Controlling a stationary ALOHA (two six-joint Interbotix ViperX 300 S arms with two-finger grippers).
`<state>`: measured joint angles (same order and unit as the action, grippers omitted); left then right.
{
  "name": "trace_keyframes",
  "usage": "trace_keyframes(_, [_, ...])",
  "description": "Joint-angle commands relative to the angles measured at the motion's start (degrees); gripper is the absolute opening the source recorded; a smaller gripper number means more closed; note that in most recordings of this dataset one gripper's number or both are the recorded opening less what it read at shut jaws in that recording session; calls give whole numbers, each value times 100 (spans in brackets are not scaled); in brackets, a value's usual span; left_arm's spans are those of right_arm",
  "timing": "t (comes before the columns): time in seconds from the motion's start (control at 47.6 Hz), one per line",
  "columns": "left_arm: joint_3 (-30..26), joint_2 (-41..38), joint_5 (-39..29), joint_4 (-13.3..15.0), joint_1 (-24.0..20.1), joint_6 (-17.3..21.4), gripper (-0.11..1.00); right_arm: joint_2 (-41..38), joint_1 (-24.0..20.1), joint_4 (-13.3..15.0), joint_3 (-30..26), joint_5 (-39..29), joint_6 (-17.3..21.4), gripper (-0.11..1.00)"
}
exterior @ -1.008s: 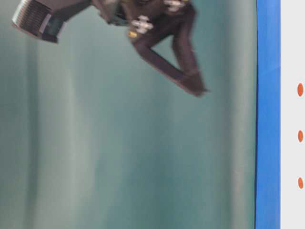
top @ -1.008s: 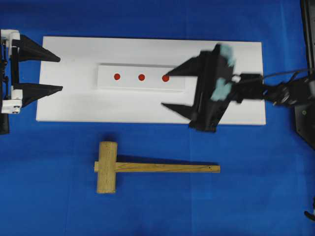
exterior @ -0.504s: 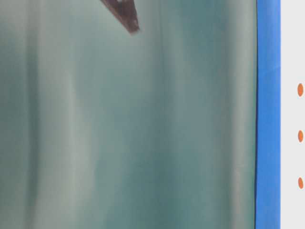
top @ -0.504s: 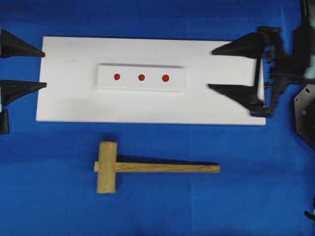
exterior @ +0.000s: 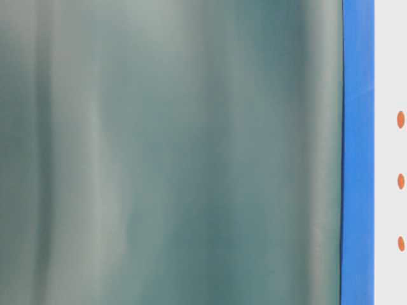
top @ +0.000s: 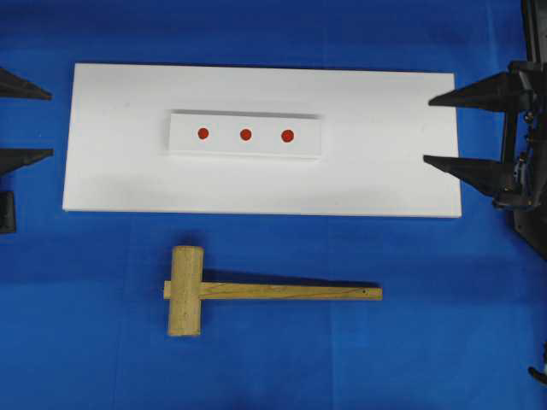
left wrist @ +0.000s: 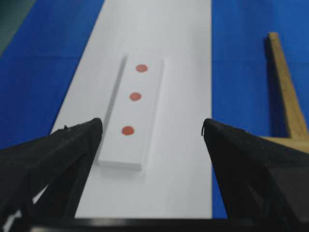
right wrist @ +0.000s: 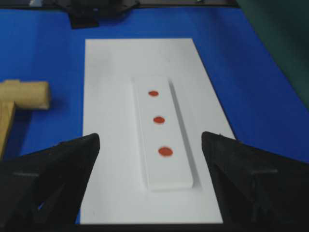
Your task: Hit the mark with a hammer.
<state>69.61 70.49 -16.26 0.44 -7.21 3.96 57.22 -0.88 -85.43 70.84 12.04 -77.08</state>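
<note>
- The hammer lies flat on the blue worktop, just below the white board in the overhead view, head to the left and handle running right.
- A raised white block sits on the board and carries three red marks in a row.
- The left gripper sits at the left edge, off the board's short end, with its jaws spread wide and nothing between them.
- The right gripper hangs over the board's right end, jaws wide and empty.
- Both grippers are well apart from the hammer.
- The table-level view shows a green backdrop, a blue strip and a white edge with three red marks.
</note>
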Motion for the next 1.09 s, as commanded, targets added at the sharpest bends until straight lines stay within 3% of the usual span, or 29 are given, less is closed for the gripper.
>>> trace_keyframes(0.0, [-18, 26, 35, 0, 88, 18, 82, 149, 0, 18, 132, -9, -9, 76])
trace_keyframes(0.441, [396, 185, 369, 9, 123, 9, 81, 729, 0, 0, 773, -220, 18, 72])
trace_keyframes(1.071, [457, 193, 360, 0, 123, -9, 79, 756, 0, -35, 791, -167, 44, 72])
